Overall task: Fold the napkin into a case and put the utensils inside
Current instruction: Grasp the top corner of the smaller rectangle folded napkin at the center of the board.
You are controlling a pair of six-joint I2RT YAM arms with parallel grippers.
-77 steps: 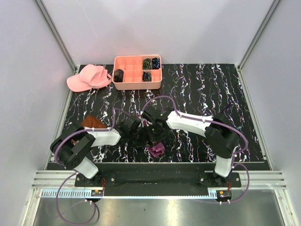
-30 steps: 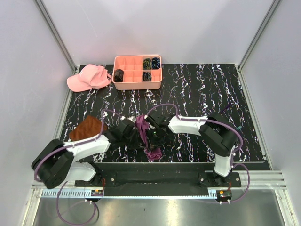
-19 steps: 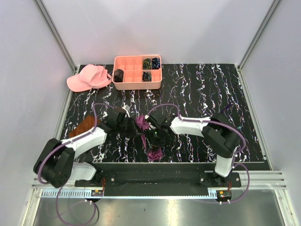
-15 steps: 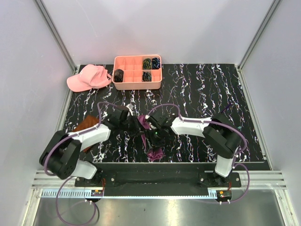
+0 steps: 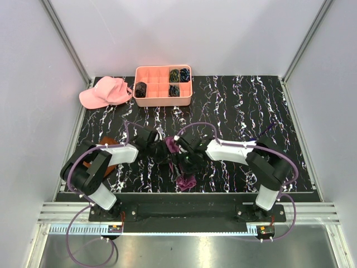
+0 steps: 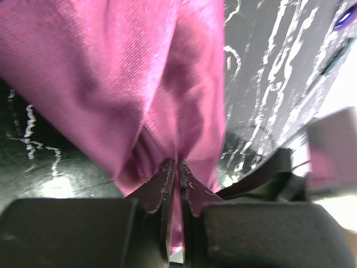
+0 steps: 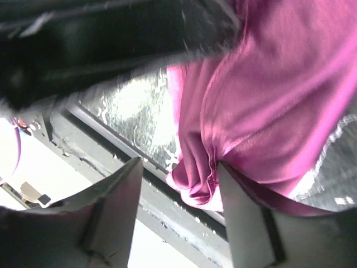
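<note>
Only the wrist views show left pincer pinching the napkin, right pincer spread.

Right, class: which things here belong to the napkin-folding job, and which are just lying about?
Job: napkin; left claw, shut on it; right claw, open.
Lying about: pink cap; sectioned tray; dark coiled bundles; rust-brown cloth.
</note>
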